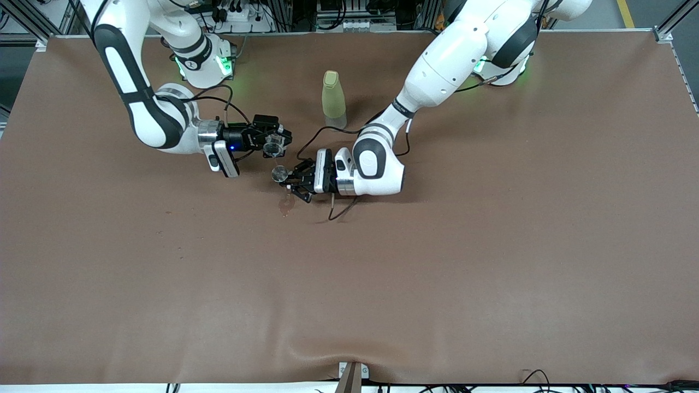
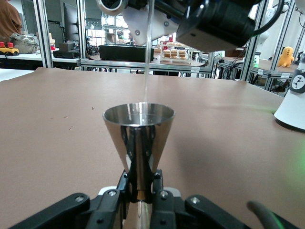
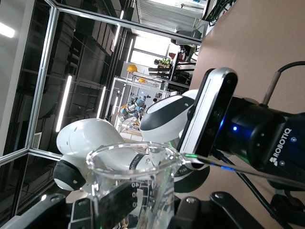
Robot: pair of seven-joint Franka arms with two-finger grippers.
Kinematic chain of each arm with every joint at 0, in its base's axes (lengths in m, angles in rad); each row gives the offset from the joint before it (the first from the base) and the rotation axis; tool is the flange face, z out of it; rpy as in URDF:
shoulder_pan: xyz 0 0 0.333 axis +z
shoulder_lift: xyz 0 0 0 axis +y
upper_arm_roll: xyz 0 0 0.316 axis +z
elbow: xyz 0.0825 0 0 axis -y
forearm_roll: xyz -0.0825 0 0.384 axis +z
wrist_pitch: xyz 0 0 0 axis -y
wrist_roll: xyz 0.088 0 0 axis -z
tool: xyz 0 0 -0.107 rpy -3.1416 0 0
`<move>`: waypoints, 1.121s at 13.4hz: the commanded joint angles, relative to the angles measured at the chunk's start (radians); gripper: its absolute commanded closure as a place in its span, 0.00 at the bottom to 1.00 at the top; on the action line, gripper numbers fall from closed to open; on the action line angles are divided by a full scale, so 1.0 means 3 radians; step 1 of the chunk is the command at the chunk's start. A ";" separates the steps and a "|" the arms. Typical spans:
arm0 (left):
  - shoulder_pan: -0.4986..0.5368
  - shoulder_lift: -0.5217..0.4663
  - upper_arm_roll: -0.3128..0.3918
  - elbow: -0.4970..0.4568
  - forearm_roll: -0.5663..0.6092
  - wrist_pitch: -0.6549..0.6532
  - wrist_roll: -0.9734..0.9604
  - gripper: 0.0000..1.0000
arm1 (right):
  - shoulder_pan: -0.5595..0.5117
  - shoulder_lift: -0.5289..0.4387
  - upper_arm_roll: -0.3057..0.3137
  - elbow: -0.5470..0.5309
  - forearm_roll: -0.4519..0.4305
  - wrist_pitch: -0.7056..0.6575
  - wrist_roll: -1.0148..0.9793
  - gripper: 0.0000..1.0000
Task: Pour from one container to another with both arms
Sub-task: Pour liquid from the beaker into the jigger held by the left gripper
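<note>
A: Pour status?
B: Right gripper point(image 1: 274, 143) is pinching a clear glass beaker point(image 1: 271, 144), tipping it over the metal jigger point(image 1: 280, 173). A thin stream point(image 2: 147, 57) is falling into the jigger's cup.
A: And the jigger?
B: Left gripper point(image 1: 293, 185) is clamping it upright by the waist, fingers point(image 2: 159, 191) pressed on both sides, low over the brown table point(image 1: 491, 245) near its middle.
A: Arms?
B: Both arms are reaching in toward each other, right arm point(image 1: 136, 93) from its end of the table, left arm point(image 1: 437, 71) from the other.
A: Anything else?
B: Pale green bottle point(image 1: 333, 98) is standing farther from the front camera than the grippers, between the two bases. A small wet spot point(image 1: 285, 204) is sitting on the table nearer the camera, just beside the left gripper.
</note>
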 commanded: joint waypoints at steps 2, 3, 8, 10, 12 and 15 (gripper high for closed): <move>-0.0003 -0.0066 -0.0010 -0.0089 -0.0118 0.0007 0.0089 1.00 | -0.0034 -0.0083 0.0027 -0.0026 0.0090 0.0004 0.0185 1.00; -0.0003 -0.0066 -0.0010 -0.0089 -0.0118 0.0007 0.0089 1.00 | -0.0034 -0.0083 0.0027 -0.0026 0.0095 0.0004 0.0200 1.00; 0.0008 -0.0066 -0.0010 -0.0094 -0.0118 0.0007 0.0089 1.00 | -0.0034 -0.0073 0.0027 -0.0031 0.0095 -0.0006 0.0364 1.00; 0.0013 -0.0066 -0.0015 -0.0094 -0.0119 0.0007 0.0089 1.00 | -0.0034 -0.0073 0.0027 -0.0031 0.0090 -0.0011 0.0553 1.00; 0.0013 -0.0066 -0.0015 -0.0094 -0.0124 0.0007 0.0089 1.00 | -0.0034 -0.0073 0.0027 -0.0031 0.0095 -0.0037 0.0604 1.00; 0.0018 -0.0066 -0.0015 -0.0094 -0.0124 0.0007 0.0089 1.00 | -0.0039 -0.0073 0.0027 -0.0031 0.0095 -0.0052 0.0768 1.00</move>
